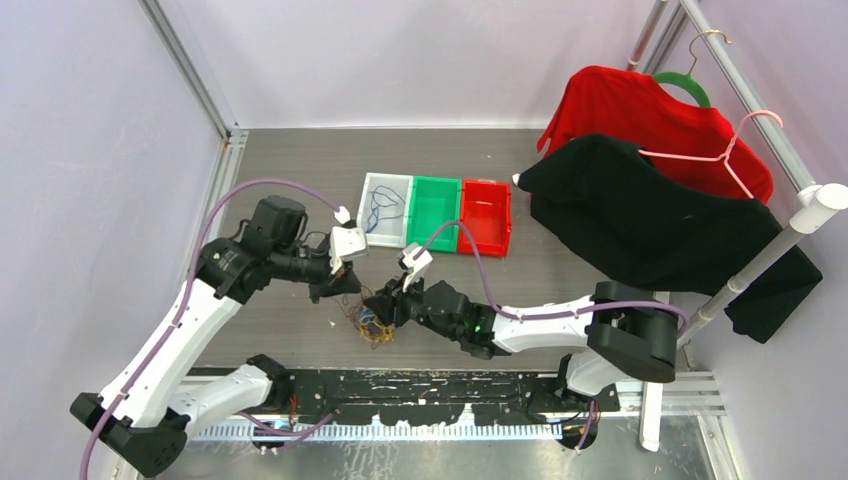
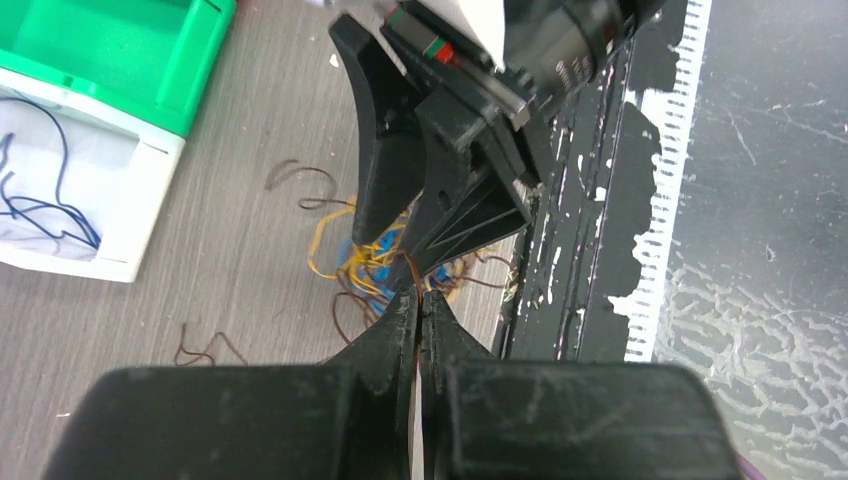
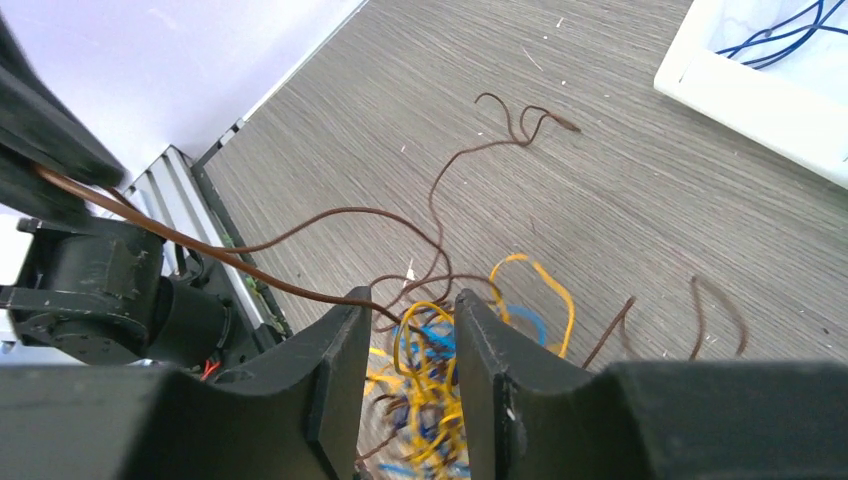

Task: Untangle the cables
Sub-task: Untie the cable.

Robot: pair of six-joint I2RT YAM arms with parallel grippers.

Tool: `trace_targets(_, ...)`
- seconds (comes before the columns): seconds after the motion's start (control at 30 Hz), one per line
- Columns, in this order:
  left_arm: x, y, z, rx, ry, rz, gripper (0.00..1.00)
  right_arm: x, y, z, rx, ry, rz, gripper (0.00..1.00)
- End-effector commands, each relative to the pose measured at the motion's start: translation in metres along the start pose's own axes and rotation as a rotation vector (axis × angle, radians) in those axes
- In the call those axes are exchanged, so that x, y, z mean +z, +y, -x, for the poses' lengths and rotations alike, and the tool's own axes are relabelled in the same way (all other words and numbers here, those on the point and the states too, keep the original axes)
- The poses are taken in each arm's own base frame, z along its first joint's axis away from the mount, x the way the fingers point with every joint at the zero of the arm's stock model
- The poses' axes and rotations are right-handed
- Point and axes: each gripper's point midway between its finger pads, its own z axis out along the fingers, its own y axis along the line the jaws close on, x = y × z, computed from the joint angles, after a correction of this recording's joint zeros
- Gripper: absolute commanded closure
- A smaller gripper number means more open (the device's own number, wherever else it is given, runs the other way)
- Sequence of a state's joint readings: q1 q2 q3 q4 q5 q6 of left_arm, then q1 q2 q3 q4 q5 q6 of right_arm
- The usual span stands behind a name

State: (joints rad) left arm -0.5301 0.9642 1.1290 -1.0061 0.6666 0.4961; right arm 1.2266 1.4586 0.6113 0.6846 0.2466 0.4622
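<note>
Right claw (image 1: pixel 380 307) hides part of the cables (image 1: pixel 372 330).

The left arm (image 1: pixel 185 325) and right arm (image 1: pixel 540 325) have white links between chunky black joints. A thick purple hose (image 1: pixel 255 182) trails along each. Their fingers (image 3: pixel 335 380) are matte black wedges.

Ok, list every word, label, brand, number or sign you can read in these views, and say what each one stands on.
No text can be read in any view.
Faint white print on the black round wrist housing of the right arm: too small and blurred to read.
white plastic bin, green plastic bin, red plastic bin: no label or mark shows.
</note>
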Motion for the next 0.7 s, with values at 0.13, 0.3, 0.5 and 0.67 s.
trace_targets(0.13, -0.024, -0.007, 0.040, 0.057, -0.083, 0.006, 1.00, 0.012, 0.009, 0.021, 0.037, -0.083, 0.015, 0.64)
trace_targets(0.3, -0.044, -0.011, 0.075, 0.081, -0.156, 0.023, 1.00, 0.016, 0.001, -0.001, 0.052, -0.045, 0.000, 0.64)
trace_targets(0.5, -0.076, -0.016, 0.126, 0.117, -0.266, 0.058, 1.00, 0.020, -0.011, -0.014, 0.049, -0.036, -0.041, 0.57)
trace_targets(0.67, -0.097, -0.022, 0.152, 0.135, -0.331, 0.076, 1.00, 0.019, -0.016, -0.021, 0.049, -0.027, -0.056, 0.56)
